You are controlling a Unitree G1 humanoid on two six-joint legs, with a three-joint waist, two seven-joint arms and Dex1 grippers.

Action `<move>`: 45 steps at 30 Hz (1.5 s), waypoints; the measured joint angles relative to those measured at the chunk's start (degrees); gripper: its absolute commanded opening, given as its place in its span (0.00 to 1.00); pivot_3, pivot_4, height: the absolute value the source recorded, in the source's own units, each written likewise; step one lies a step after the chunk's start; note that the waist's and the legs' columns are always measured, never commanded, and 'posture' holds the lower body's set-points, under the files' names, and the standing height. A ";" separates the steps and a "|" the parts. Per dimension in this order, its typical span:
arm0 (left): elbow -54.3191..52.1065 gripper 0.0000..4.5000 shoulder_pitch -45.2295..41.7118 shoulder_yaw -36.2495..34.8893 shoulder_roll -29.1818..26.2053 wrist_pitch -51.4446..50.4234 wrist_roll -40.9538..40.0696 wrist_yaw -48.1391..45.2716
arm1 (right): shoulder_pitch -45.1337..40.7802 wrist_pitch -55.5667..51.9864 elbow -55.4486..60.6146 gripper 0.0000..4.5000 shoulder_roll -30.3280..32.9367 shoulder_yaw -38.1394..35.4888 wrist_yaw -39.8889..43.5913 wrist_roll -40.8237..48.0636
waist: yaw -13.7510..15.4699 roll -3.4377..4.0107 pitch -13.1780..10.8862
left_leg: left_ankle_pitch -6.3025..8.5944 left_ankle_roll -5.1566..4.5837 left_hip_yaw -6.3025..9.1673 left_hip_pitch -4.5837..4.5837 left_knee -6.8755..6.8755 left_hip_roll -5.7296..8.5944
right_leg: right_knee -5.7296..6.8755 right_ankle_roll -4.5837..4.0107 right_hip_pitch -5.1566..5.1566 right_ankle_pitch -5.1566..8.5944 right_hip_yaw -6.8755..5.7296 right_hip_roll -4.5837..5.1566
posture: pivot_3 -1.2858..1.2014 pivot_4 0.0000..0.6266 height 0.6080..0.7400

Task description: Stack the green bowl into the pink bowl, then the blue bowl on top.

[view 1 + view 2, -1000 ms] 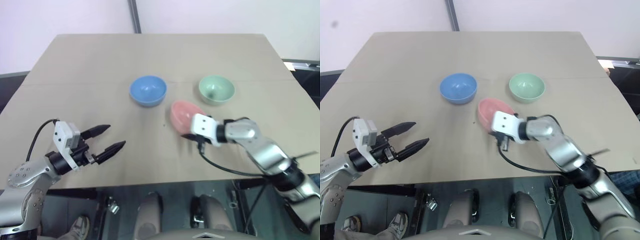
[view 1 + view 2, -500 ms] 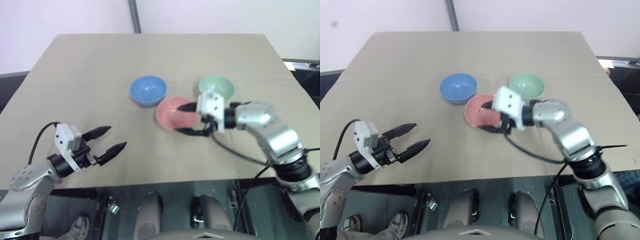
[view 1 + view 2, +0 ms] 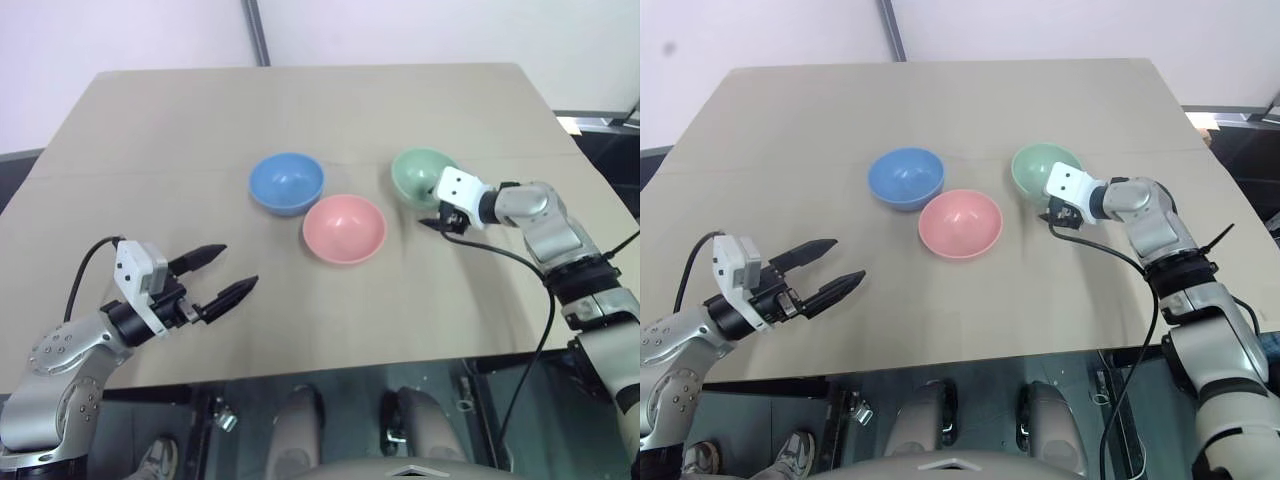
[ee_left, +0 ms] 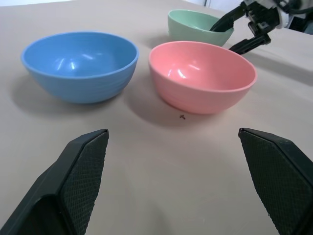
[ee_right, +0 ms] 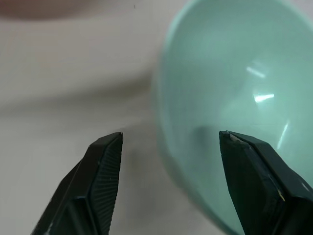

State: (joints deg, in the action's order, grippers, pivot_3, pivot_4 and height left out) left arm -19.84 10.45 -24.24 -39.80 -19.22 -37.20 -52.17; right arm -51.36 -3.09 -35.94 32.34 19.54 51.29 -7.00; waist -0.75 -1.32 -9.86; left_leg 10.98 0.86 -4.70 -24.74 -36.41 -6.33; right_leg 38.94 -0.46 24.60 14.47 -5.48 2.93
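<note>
Head camera views look down on a tan, flat tabletop [image 3: 300,110] with three small round smooth plastic bowls, all upright and open side up. My salmon-pink plastic bowl [image 3: 344,228] sits nearest to me, roughly at the middle of the table. My light sky-blue plastic bowl [image 3: 286,182] sits just beyond it to the left, close beside it; from here I cannot tell whether their rims touch. My pale mint-green plastic bowl [image 3: 422,176] sits to the right of the blue bowl and beyond the pink bowl on its right, apart from both.

My right gripper [image 3: 1052,212] reaches in from the right and sits at the green bowl's near right rim. Its two black fingers are spread apart. In the right wrist view one finger [image 5: 257,181] lies over the inside of the green bowl and the other finger [image 5: 100,176] lies outside its wall over the table, so the rim stands between them, not pinched.

My left gripper [image 3: 225,272] hovers at the near left part of the table, well apart from all three bowls, pointing toward them. Its fingers are spread wide and hold nothing. In the left wrist view the blue and pink bowls stand side by side with the green bowl behind
</note>
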 measured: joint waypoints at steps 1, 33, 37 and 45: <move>-0.08 1.00 0.55 -0.02 0.01 0.00 0.00 0.02 | -0.46 0.71 -1.14 0.36 -0.24 0.00 0.34 -0.29 | 0.00 0.00 0.00 | 0.00 0.00 -0.01 0.00 0.00 0.00 | 0.00 0.00 0.00 0.00 0.01 0.00 | 0.52 0.24 1.00; 0.64 1.00 -12.79 4.71 -5.43 -4.72 13.21 13.63 | 7.13 -25.03 47.95 0.89 -6.40 -3.41 4.45 16.54 | 1.35 0.01 -0.03 | 0.00 0.01 0.11 -0.02 -0.06 -0.03 | 0.14 0.00 0.00 0.00 -0.11 0.00 | 0.52 0.24 1.00; 5.22 1.00 -25.94 15.88 -17.42 -5.35 24.07 10.60 | 11.02 -33.82 56.22 0.89 -3.11 -9.90 4.34 23.97 | 1.92 0.00 -0.02 | 0.00 0.01 0.13 -0.04 -0.05 0.01 | 0.09 0.00 -0.01 0.00 -0.17 0.02 | 0.52 0.24 1.00; 31.40 1.00 -54.27 42.07 -15.06 16.22 46.75 -2.38 | 18.83 -45.08 65.57 0.89 3.65 -16.54 0.12 31.71 | 1.45 0.01 -0.04 | 0.00 0.00 0.00 -0.05 -0.01 0.02 | 0.06 0.00 0.07 0.00 0.01 -0.08 | 0.52 0.24 1.00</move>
State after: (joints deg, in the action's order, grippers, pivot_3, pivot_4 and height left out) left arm 11.55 -43.82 17.83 -54.87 -3.00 9.55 -54.55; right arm -32.53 -48.17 29.63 35.99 3.00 51.41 24.71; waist 0.70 -1.32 -9.90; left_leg 10.98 0.85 -4.71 -24.78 -36.43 -6.31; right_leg 39.00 -0.46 24.67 14.47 -5.47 2.85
